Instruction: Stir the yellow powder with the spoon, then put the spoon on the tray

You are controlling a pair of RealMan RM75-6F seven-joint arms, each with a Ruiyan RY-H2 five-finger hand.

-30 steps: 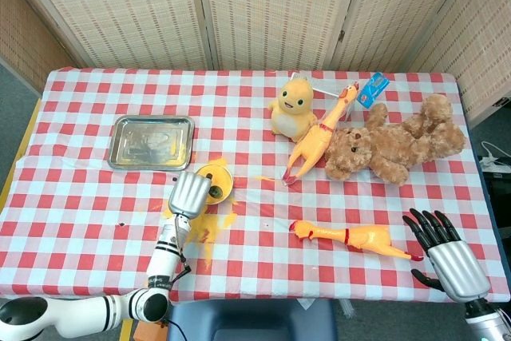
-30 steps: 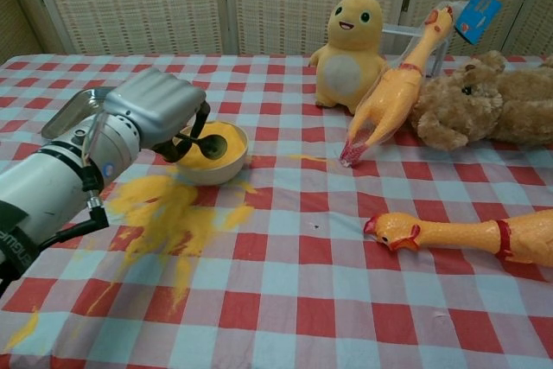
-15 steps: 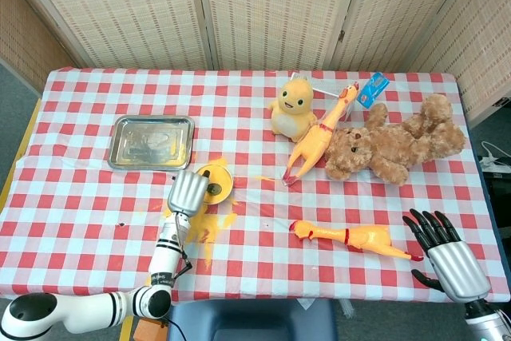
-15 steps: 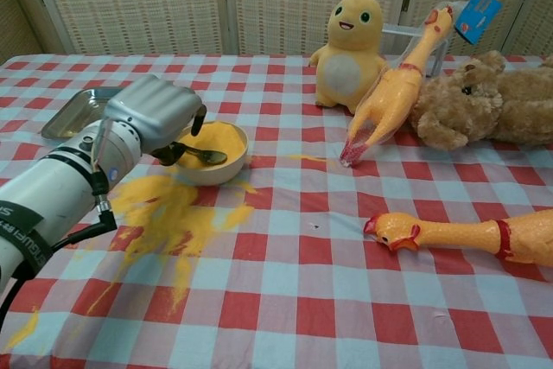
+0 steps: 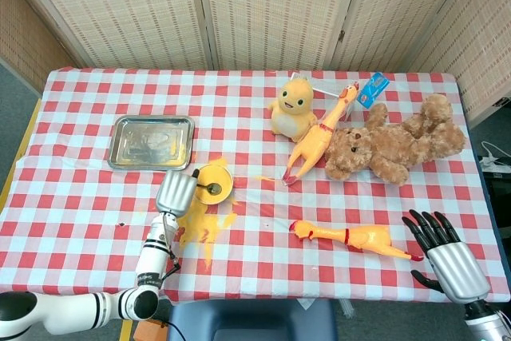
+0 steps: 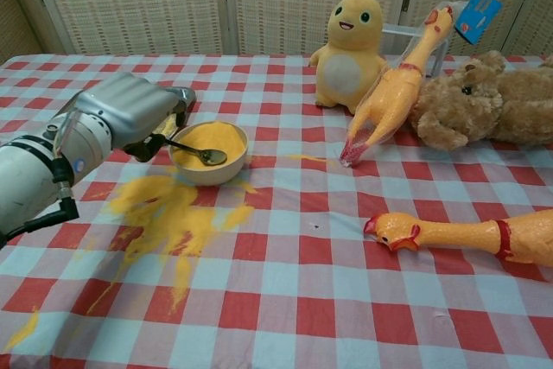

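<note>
**Stirring the yellow powder**

The spoon (image 6: 192,151) is sitting in the bowl (image 6: 210,167) of yellow powder (image 6: 210,137). The left hand (image 6: 130,114) is holding its handle. The right hand (image 5: 444,251) is waiting open, holding nothing. I think stirring is going on. Next, the spoon needs lifting to the tray (image 5: 152,141).

A small dark metal spoon (image 6: 192,150) lies with its oval bowl resting in the yellow powder (image 6: 212,137), its thin handle slanting up and left over the rim. The powder fills a shallow round cream-coloured bowl (image 6: 210,169) and heaps toward the far side; more of it is spilled across the checked cloth in front and to the left of that bowl. A rectangular shiny steel tray (image 5: 152,142) lies flat behind the bowl, to its left.
</note>
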